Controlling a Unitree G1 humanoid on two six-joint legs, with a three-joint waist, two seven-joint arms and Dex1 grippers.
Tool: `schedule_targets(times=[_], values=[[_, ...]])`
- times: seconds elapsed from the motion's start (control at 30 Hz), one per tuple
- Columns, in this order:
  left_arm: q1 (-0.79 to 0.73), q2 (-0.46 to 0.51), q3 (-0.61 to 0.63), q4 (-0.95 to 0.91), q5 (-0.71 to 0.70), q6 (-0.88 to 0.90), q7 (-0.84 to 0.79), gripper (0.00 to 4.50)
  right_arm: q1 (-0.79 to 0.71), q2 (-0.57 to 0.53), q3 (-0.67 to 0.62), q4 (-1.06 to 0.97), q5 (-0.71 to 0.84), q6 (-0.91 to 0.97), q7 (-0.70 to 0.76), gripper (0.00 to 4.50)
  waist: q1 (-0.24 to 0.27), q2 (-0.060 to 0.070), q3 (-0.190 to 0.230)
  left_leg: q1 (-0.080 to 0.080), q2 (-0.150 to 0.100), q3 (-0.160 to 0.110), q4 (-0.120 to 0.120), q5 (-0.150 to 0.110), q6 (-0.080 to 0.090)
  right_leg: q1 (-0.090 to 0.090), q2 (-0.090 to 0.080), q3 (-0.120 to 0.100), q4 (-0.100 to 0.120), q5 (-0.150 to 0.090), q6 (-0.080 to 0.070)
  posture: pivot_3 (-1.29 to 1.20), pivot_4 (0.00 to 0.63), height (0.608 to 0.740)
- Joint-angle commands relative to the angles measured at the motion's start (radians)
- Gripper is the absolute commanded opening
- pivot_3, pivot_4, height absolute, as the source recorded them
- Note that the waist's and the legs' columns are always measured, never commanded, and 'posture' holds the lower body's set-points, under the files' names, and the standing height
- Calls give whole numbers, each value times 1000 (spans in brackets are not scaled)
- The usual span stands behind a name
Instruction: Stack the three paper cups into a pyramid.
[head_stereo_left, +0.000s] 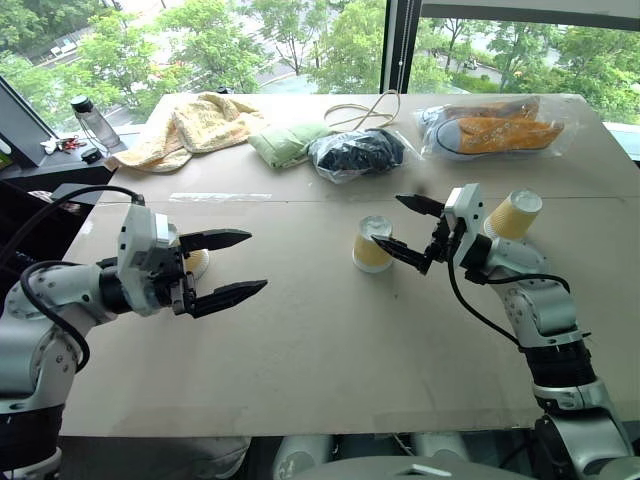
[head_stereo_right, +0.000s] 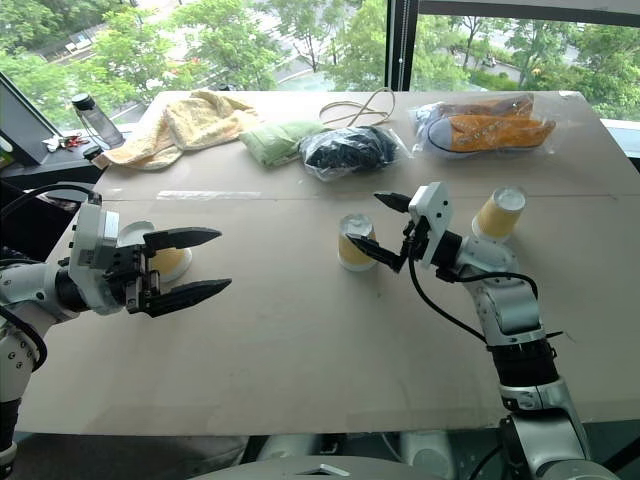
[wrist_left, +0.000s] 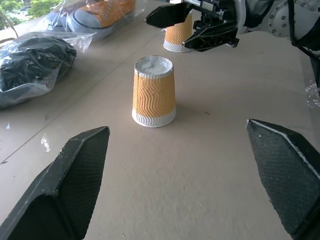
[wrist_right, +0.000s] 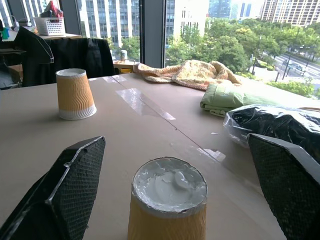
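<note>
Both end effectors are released. My right end effector (head_stereo_left: 412, 232) flanks the inverted centre cup (head_stereo_left: 371, 245), frame centre. Left end effector (head_stereo_left: 226, 268) fronts the left cup (head_stereo_left: 195, 263); third cup (head_stereo_left: 514, 214) sits right. I should bring base cups together, touching, upright.

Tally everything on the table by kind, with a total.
Paper cups: 3
Cloths: 2
Plastic bags: 2
Cord: 1
Total: 8
</note>
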Motion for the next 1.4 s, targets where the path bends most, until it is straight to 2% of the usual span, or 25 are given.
schedule_targets(times=[0.03,0.2,0.43,0.97,1.1,1.13,1.17,1.4], values=[[-80,-2,-72,-53,6,31,39,4500,15,-23,-118,-9,-15,-74,-96,4484,-1,0,0,0,0,1,0,0,0,0,0,1,0,0,0,0,150,740],[-250,-72,-171,-55,-8,101,128,4500,54,-78,-235,73,-92,-159,-226,4484,3,-1,1,0,-1,2,0,2,-4,0,1,2,0,0,0,0,150,740],[-361,-135,-253,-33,26,114,139,4500,78,-86,-306,176,-162,-178,-399,4484,-11,-1,1,1,1,5,0,3,-4,0,3,4,3,0,0,0,150,740],[-354,-137,-249,11,87,61,85,4500,-17,-50,-292,365,-78,-138,-401,4484,-11,-3,2,6,1,12,0,0,1,0,9,13,6,0,0,0,150,740],[-351,-138,-242,14,88,59,84,4500,-32,-51,-292,384,-65,-131,-403,3289,-11,-3,2,6,1,12,0,0,1,0,8,13,6,0,0,0,150,740],[-351,-138,-240,15,88,58,84,4500,-33,-51,-289,386,-64,-132,-402,2592,-11,-3,2,6,1,12,0,0,1,0,8,13,6,0,0,0,150,740],[-351,-139,-239,16,88,56,84,4500,-34,-48,-290,387,-61,-130,-404,2287,-11,-3,2,6,1,12,0,0,1,0,8,13,6,0,0,0,150,740],[-357,-148,-224,22,80,51,80,4500,-9,-63,-255,307,-56,-109,-351,2157,-11,-2,2,6,1,12,0,0,1,0,8,13,6,0,0,0,150,740]])
